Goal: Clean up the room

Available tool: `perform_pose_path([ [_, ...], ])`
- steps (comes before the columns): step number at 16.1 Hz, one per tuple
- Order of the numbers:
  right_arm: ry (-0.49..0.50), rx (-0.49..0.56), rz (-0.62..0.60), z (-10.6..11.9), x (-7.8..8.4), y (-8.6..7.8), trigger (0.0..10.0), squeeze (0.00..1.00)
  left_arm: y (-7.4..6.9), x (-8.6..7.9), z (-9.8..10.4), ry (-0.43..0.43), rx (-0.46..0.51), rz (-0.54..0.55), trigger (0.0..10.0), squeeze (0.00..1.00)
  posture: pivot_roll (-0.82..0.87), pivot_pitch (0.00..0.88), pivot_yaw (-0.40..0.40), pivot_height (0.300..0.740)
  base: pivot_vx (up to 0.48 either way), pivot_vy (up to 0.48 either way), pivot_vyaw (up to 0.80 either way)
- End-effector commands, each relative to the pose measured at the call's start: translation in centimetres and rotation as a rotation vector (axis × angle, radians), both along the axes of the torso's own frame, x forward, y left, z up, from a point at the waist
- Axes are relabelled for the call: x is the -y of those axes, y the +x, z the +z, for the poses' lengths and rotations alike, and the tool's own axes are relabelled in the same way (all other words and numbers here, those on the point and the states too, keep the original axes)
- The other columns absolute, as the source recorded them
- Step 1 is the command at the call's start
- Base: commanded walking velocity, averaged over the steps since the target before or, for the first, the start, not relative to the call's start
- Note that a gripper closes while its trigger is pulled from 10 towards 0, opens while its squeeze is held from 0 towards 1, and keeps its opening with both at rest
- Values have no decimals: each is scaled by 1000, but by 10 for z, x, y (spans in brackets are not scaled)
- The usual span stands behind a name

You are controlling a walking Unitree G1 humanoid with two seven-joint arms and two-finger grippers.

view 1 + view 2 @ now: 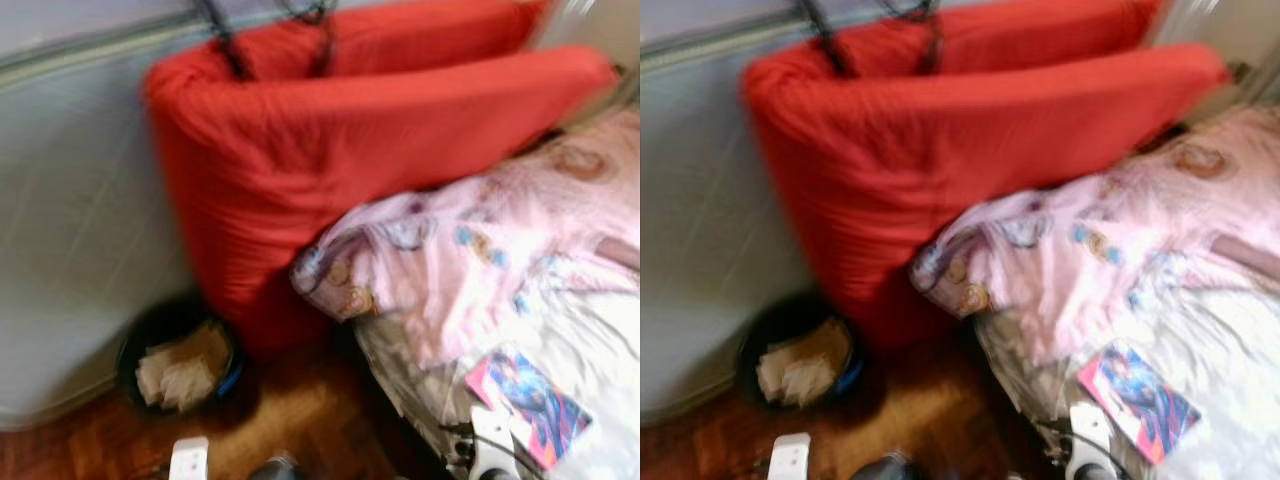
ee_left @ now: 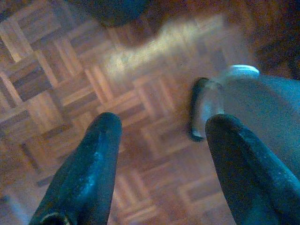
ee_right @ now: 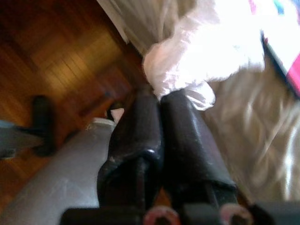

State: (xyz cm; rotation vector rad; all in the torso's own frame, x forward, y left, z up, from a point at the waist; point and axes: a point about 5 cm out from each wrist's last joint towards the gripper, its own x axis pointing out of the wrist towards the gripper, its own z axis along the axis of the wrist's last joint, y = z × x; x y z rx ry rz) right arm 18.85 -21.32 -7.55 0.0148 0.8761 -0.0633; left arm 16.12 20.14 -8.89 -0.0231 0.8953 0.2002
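Observation:
A big red cushion point(image 1: 330, 150) leans against the pale wall beside the bed. Crumpled pink patterned bedding point(image 1: 480, 250) spills over the bed's corner. A colourful book point(image 1: 527, 405) lies on the white sheet near the bed's edge. In the left wrist view my left gripper point(image 2: 161, 124) hangs open over the parquet floor point(image 2: 70, 79), with nothing between its fingers. In the right wrist view my right gripper point(image 3: 159, 101) is shut with nothing in it, pointing at the drooping white sheet point(image 3: 187, 70) at the bed's side. The head views are blurred.
A black bin point(image 1: 175, 355) holding crumpled paper stands on the floor at the foot of the red cushion, by the wall. Wooden floor point(image 1: 300, 410) lies between the bin and the bed. Dark cables point(image 1: 225, 40) hang over the cushion's top.

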Motion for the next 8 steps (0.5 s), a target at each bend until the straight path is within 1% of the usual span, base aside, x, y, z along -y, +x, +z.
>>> perform_pose_path([
  [1, 20, -40, -3, -6, -5, -10, 10000, 0, -4, -6, -1, 6, -12, 19, 10000, 0, -39, 221, -8, 740, 0, 281, 0],
  [8, 23, -42, -3, -6, -5, -10, 10000, 0, -4, -6, -1, 5, -19, 19, 10000, 0, -37, 222, -8, 740, 0, 283, 0],
])
